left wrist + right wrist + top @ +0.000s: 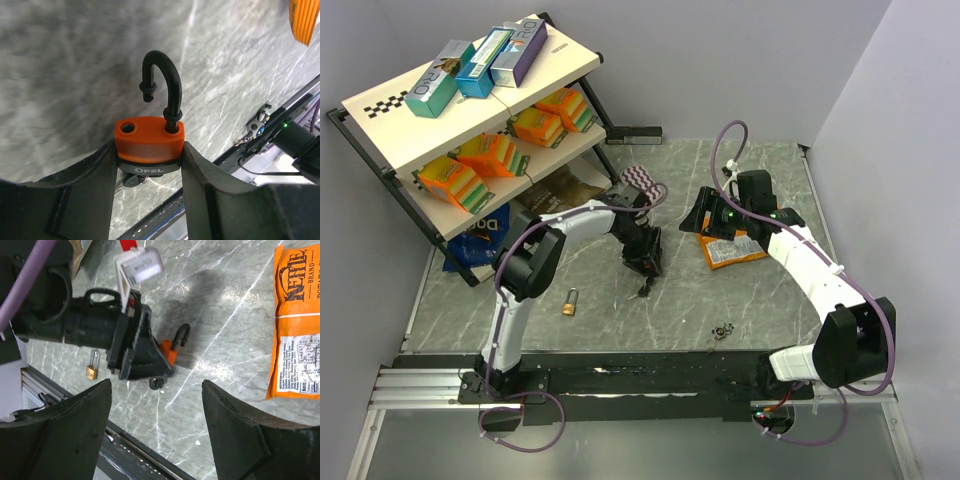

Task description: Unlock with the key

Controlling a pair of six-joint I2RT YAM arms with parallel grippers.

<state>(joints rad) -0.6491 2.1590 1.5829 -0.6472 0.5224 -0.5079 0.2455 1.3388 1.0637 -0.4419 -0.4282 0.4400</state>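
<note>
Arms converge mid-surface in the top view: the left end effector points down at the surface, and the right end effector hovers apart from it, beside a chip bag.

In the left wrist view its fingers grasp the orange padlock by the body's sides, probably to keep the keyhole and shackle free. One shackle leg is out of its hole, so the lock looks opened.

In the right wrist view that end effector is released and empty, facing the padlock. A dark key head shows just under the left end effector, and a brass padlock lies beyond.
</note>
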